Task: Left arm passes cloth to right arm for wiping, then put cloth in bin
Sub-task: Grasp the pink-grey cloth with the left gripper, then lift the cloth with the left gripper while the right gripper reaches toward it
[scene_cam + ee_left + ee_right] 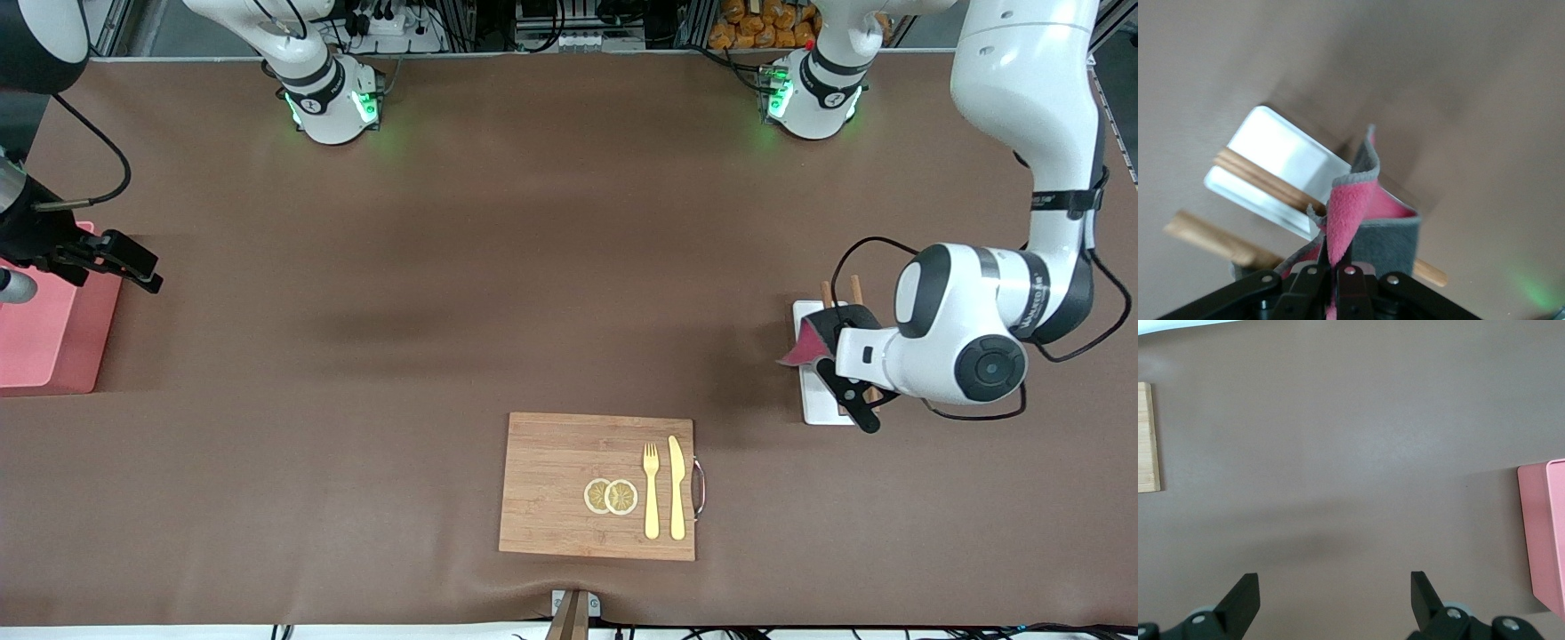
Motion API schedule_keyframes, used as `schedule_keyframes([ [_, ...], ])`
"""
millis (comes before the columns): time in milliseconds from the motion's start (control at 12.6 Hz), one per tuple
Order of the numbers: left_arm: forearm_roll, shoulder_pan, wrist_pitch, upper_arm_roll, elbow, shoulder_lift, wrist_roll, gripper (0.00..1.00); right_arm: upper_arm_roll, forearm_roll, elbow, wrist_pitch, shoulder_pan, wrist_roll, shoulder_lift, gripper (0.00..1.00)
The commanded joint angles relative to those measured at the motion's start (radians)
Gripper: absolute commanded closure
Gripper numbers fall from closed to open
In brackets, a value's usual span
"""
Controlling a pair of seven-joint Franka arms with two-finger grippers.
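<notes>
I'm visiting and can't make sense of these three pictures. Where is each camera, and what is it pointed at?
Front view: high across the table, facing both arms' bases; shows the cutting board, white tray and bin.
Left wrist view: on the left arm, looking past its left tool, shut on the cloth, at the tray.
Right wrist view: on the right arm, looking down between its open right tool at bare table, bin beside.
Shared: front and left wrist views both show cloth and tray.

The grey-and-pink cloth (pixel 1361 213) hangs crumpled, pinched above the white tray (pixel 813 391), while the salmon-pink bin (pixel 40 342) sits at the right arm's end of the table.
</notes>
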Motion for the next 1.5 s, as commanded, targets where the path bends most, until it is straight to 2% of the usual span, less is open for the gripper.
schedule_keyframes([
  [0, 0.000, 0.000, -0.026, -0.007, 0.008, -0.083, -0.077, 1.00, 0.007, -0.008, 0.018, -0.011, -0.006, -0.002, 0.007, 0.00],
  [158, -0.058, -0.014, -0.078, -0.015, 0.075, -0.091, -0.197, 1.00, 0.007, -0.008, 0.017, -0.011, -0.006, -0.002, 0.007, 0.00],
  [316, -0.178, -0.014, -0.101, -0.036, 0.103, -0.100, -0.326, 1.00, 0.007, -0.008, 0.015, -0.011, -0.007, -0.003, 0.007, 0.00],
  [474, -0.219, -0.017, -0.102, -0.100, 0.103, -0.113, -0.471, 1.00, 0.007, -0.008, 0.015, -0.012, -0.009, -0.005, 0.007, 0.00],
  [712, -0.220, -0.018, -0.088, -0.240, 0.128, -0.105, -0.692, 1.00, 0.007, -0.008, 0.015, -0.011, -0.007, 0.000, 0.008, 0.00],
  [870, -0.220, -0.040, -0.044, -0.295, 0.140, -0.090, -0.798, 1.00, 0.007, -0.001, 0.014, -0.015, -0.004, 0.010, 0.008, 0.00],
  [1028, -0.223, -0.105, 0.030, -0.308, 0.142, -0.077, -0.907, 1.00, 0.007, 0.069, 0.018, -0.082, 0.002, 0.163, 0.019, 0.00],
  [1107, -0.230, -0.147, 0.071, -0.308, 0.140, -0.071, -0.970, 1.00, 0.010, 0.147, 0.014, -0.107, 0.008, 0.302, 0.022, 0.00],
  [1265, -0.271, -0.211, 0.171, -0.308, 0.142, -0.059, -1.068, 1.00, 0.011, 0.247, 0.015, -0.156, 0.062, 0.555, 0.052, 0.00],
  [1423, -0.331, -0.282, 0.303, -0.306, 0.142, -0.032, -1.160, 1.00, 0.011, 0.298, 0.014, -0.158, 0.127, 0.763, 0.092, 0.00],
])
